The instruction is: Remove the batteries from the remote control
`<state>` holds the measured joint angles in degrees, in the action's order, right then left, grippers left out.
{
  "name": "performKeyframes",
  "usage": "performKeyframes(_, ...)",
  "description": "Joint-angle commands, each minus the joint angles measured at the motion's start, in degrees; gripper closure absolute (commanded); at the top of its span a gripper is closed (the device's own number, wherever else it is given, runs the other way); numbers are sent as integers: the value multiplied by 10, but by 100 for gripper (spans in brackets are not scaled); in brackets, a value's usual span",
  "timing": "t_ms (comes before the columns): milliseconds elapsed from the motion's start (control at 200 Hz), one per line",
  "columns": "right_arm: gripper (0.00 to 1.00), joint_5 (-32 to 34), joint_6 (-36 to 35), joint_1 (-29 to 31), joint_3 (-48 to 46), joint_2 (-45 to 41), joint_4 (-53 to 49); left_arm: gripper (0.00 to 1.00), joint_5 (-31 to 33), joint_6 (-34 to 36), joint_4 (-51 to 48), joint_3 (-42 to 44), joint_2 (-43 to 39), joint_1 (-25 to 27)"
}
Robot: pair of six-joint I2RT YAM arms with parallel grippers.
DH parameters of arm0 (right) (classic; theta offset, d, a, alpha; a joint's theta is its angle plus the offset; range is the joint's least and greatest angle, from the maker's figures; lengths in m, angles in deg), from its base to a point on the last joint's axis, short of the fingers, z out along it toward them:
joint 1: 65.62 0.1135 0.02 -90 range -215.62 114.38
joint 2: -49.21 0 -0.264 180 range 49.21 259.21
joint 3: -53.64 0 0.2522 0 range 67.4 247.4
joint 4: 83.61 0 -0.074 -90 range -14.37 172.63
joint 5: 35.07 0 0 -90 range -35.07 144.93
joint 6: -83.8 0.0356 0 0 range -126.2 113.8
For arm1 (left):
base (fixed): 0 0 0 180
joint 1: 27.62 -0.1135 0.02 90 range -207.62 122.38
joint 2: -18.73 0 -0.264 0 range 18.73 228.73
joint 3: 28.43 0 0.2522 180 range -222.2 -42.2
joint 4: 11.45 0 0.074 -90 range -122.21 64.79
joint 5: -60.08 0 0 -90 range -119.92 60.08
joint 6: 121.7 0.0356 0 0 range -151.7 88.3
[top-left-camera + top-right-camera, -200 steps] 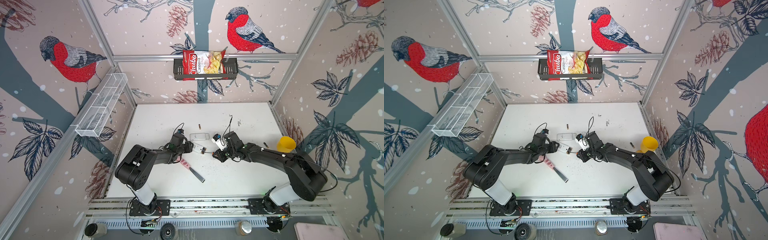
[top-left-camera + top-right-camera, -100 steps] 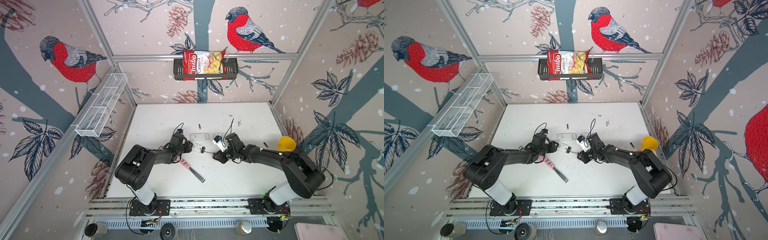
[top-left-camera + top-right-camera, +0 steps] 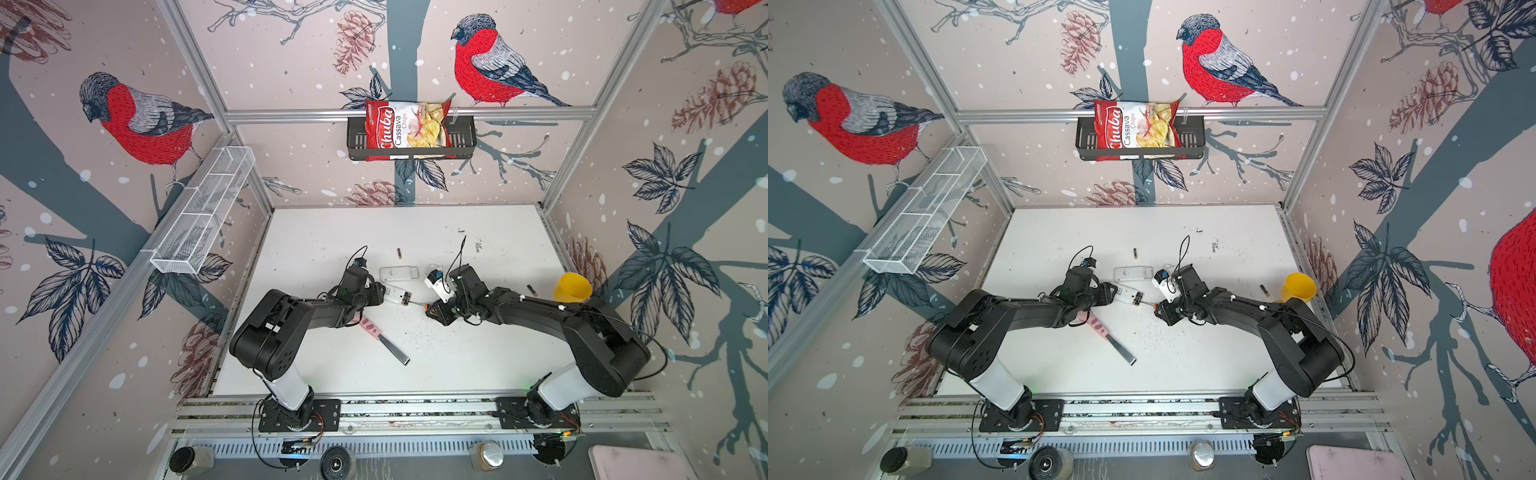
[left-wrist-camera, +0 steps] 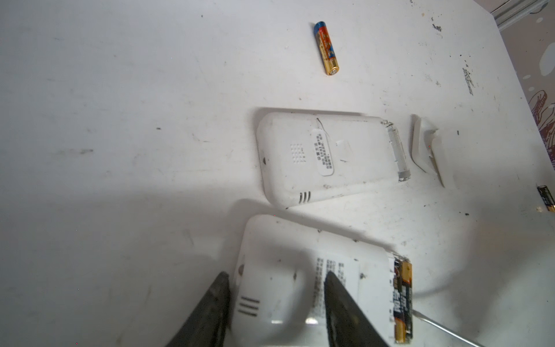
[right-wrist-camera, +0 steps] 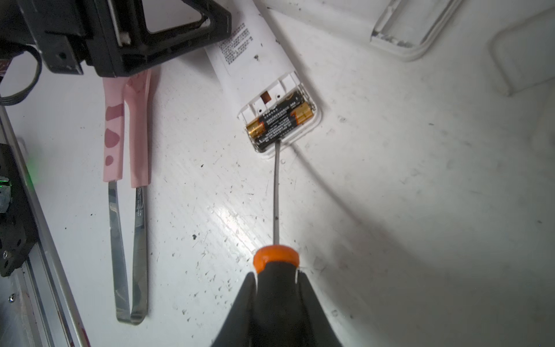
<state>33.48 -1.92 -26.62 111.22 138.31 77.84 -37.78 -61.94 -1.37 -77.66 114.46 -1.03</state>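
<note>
A white remote control (image 4: 285,270) lies face down, and my left gripper (image 4: 276,282) is half open over it; it shows in both top views (image 3: 397,296) (image 3: 1128,296). Its end compartment is uncovered and holds two batteries (image 5: 280,120) side by side. My right gripper (image 5: 276,279) is shut on an orange-and-black screwdriver (image 5: 276,261). The thin shaft's tip touches the outer battery at the compartment edge. One loose battery (image 4: 326,48) lies further back on the table. Another loose battery (image 3: 530,290) lies near the yellow cup.
A second white remote (image 4: 324,159) lies face down just behind the first one, with a loose white cover (image 4: 429,150) beside it. Pink-handled tweezers (image 5: 126,150) lie under the left arm. A yellow cup (image 3: 573,286) stands at the right edge.
The right arm has shifted very slightly with the screwdriver, whose tip stays at the remote's battery end. The left arm and the remote have not moved.
</note>
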Motion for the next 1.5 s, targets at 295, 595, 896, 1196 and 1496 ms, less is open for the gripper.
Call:
performKeyframes(295, 100, 43, -26, 26, 91, 30, -59, 50, -48, -8, -1, -1, -2, 1)
performKeyframes(595, 100, 47, -34, 35, 113, 39, -73, 50, -44, -8, -3, 1, -5, 1)
performKeyframes(896, 100, -94, 2, -31, -4, -3, 49, 50, -42, -6, -4, 0, -7, 0)
performKeyframes(1196, 100, -154, 32, -78, -75, -10, 116, 50, -45, -9, 0, 2, -2, -1)
performKeyframes(1496, 100, -116, 30, -81, -55, -10, 92, 50, -46, -11, 0, 7, -8, -5)
